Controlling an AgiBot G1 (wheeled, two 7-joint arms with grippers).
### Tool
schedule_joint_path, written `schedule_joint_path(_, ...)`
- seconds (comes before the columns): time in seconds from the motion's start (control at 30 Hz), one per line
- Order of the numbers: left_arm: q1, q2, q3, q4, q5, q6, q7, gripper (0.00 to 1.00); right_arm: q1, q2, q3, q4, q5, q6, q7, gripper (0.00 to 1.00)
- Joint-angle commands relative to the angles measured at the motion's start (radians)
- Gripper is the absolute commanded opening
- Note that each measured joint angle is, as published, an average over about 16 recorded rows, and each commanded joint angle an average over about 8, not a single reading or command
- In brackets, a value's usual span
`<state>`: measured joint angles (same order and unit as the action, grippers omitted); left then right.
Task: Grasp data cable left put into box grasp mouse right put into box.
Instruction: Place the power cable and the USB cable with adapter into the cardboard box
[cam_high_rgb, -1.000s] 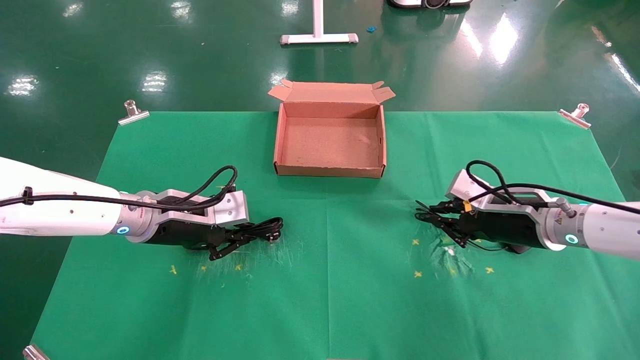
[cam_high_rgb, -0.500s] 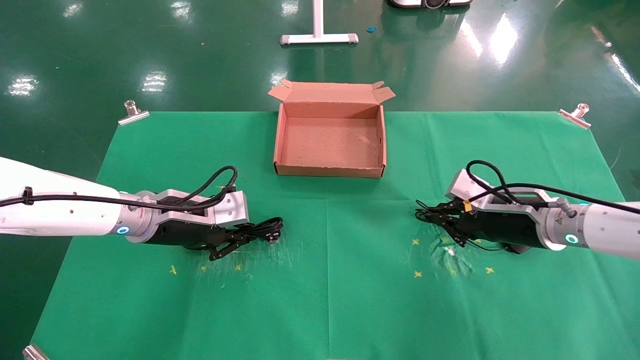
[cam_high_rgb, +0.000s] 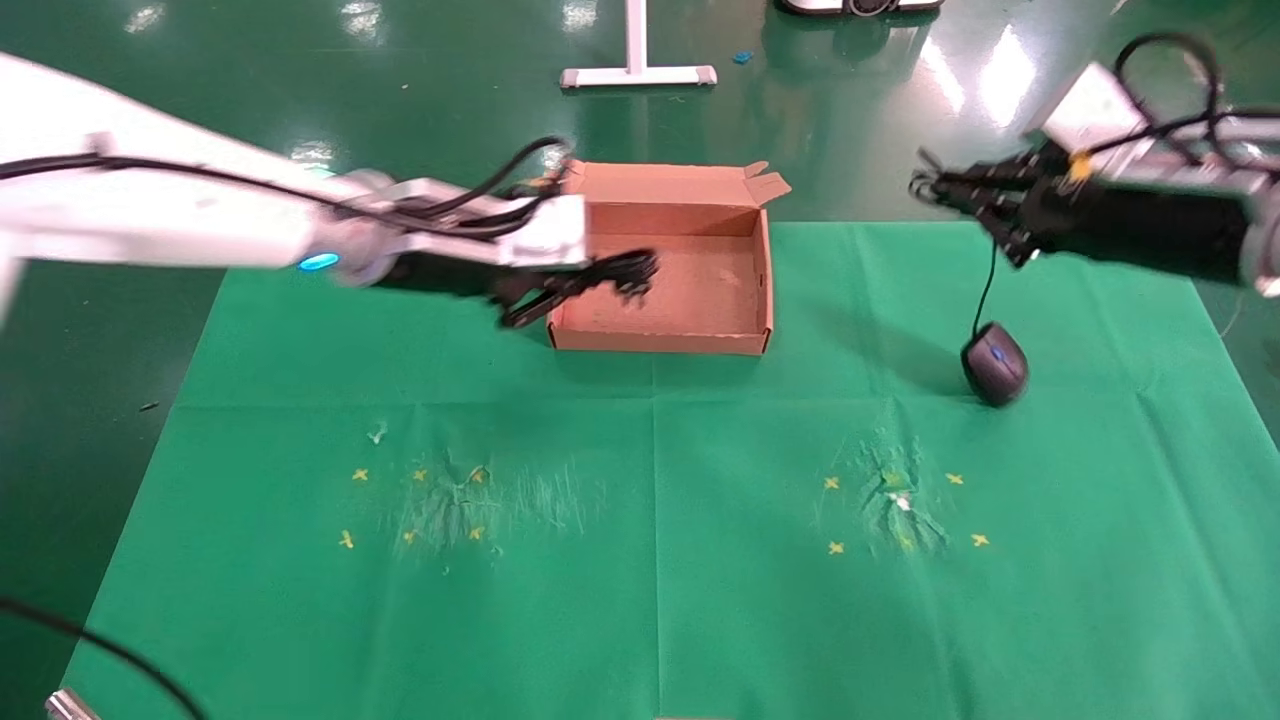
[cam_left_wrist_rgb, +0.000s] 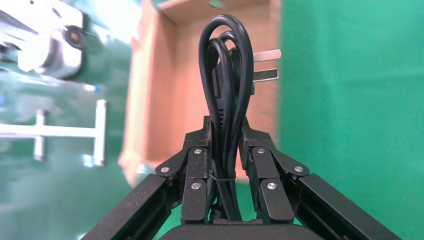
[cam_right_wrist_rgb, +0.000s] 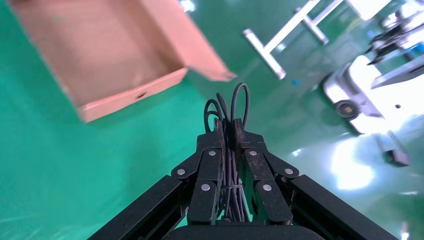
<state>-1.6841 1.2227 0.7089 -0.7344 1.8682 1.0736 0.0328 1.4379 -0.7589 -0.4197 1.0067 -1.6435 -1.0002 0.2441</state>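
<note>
My left gripper (cam_high_rgb: 590, 283) is shut on the data cable (cam_high_rgb: 635, 268), a thick black tied coil, and holds it raised over the left part of the brown cardboard box (cam_high_rgb: 660, 343). In the left wrist view the gripper (cam_left_wrist_rgb: 226, 131) clamps the cable (cam_left_wrist_rgb: 225, 60) at its tie, the plug prongs pointing over the box (cam_left_wrist_rgb: 160, 90). My right gripper (cam_high_rgb: 960, 190) is raised high to the right of the box, shut on the mouse's bundled thin cord (cam_right_wrist_rgb: 240, 95). The black mouse (cam_high_rgb: 994, 372) hangs from that cord low over the green cloth. The right wrist view also shows the box (cam_right_wrist_rgb: 115, 45), off to one side.
Green cloth (cam_high_rgb: 650, 600) covers the table, with yellow cross marks and scuffs at left (cam_high_rgb: 440, 500) and right (cam_high_rgb: 900, 505). A white stand foot (cam_high_rgb: 638, 75) is on the floor behind the box. A metal clip (cam_high_rgb: 65, 705) sits at the near left corner.
Both arms have lifted from the cloth and moved far. The left one carried the data cable over the box. The right one rose with the cord, pulling the mouse up with it.
</note>
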Motion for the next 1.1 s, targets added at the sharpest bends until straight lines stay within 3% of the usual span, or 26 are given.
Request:
schedule_joint_path(0.03,-0.034,0.068,0.006,0.093,0.021,-0.054,0.076,0.00,0.018,0.008,0.010,-0.001,0.009,0.000,-0.007,0.00)
schedule_joint_path(0.17,-0.029,0.135,0.018,0.229,-0.007,-0.199,0.201,0.00,0.025,0.049,0.029,0.011,0.022,-0.006,-0.007,0.00)
schedule_joint_path(0.33,0.016,0.150,0.067,0.246,-0.100,-0.309,0.282,0.00,0.022,0.103,0.050,0.032,0.030,-0.009,0.002,0.00)
schedule_joint_path(0.8,0.049,0.150,0.275,0.171,-0.351,-0.426,0.284,0.00,0.001,0.133,0.060,0.083,0.026,0.010,0.044,0.00)
schedule_joint_path(1.07,0.041,0.149,0.372,0.178,-0.443,-0.470,0.294,0.99,0.010,0.117,0.057,0.098,0.025,0.012,0.053,0.00)
schedule_joint_path(1.1,0.039,0.149,0.382,0.179,-0.453,-0.474,0.295,1.00,0.013,0.116,0.058,0.101,0.026,0.012,0.054,0.00)
